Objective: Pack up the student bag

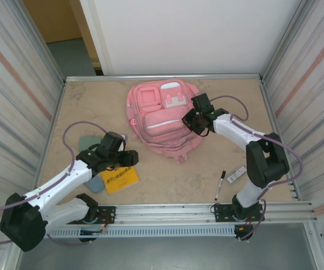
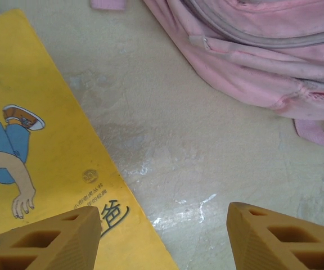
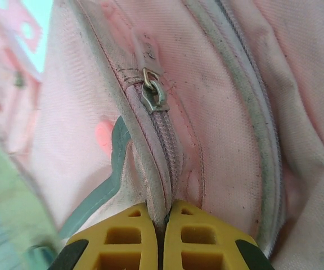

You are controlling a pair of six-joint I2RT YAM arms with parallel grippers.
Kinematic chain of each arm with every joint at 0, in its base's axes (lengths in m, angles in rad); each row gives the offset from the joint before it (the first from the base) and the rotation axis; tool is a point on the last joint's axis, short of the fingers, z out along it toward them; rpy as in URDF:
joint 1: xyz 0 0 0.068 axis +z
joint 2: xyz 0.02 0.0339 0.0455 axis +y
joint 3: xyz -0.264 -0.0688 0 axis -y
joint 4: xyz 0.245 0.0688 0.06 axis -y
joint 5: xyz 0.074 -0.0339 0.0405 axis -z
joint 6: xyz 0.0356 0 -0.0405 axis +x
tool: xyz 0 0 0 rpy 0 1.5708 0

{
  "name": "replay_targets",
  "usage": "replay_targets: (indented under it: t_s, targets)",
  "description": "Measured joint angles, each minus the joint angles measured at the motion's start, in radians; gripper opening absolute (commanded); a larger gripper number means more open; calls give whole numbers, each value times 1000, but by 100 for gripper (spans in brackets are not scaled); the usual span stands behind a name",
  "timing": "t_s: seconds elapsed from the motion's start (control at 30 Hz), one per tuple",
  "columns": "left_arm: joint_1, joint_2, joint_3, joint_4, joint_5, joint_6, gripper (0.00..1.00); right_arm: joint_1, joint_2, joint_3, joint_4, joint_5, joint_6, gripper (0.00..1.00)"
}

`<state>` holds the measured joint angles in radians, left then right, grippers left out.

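Note:
The pink student bag (image 1: 161,121) lies flat at the middle back of the table, front pockets up. My right gripper (image 1: 197,125) is at its right edge, shut on a fold of bag fabric along a zipper seam (image 3: 163,163); the metal zipper slider (image 3: 153,95) sits just beyond the yellow fingertips (image 3: 128,236). My left gripper (image 1: 124,158) hovers low and open over the right edge of a yellow book (image 1: 120,179). In the left wrist view its orange fingers (image 2: 66,236) straddle the book's edge (image 2: 55,169) and bare table, with the bag's lower rim (image 2: 252,62) ahead.
A black marker (image 1: 220,185) and a small white-grey item (image 1: 236,174) lie on the table near the right arm's base. A teal-grey object (image 1: 88,143) sits behind the left arm's wrist and a light blue one (image 1: 94,184) peeks out beside the book. Metal rails edge the table.

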<state>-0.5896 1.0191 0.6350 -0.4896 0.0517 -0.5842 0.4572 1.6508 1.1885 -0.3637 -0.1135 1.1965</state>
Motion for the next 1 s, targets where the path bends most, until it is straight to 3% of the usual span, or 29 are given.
replay_targets:
  t_s: [0.27,0.7,1.0]
  targets:
    - [24,-1,-26,-7,-37,-83,63,0,-72,132,13,5,152,0]
    - [45,24,-71,-66,-72,-240,64,4,-66,126,63,63,259,0]
    - [-4,208,-77,82,-73,-226,62,-18,-101,-150,126,107,217,2]
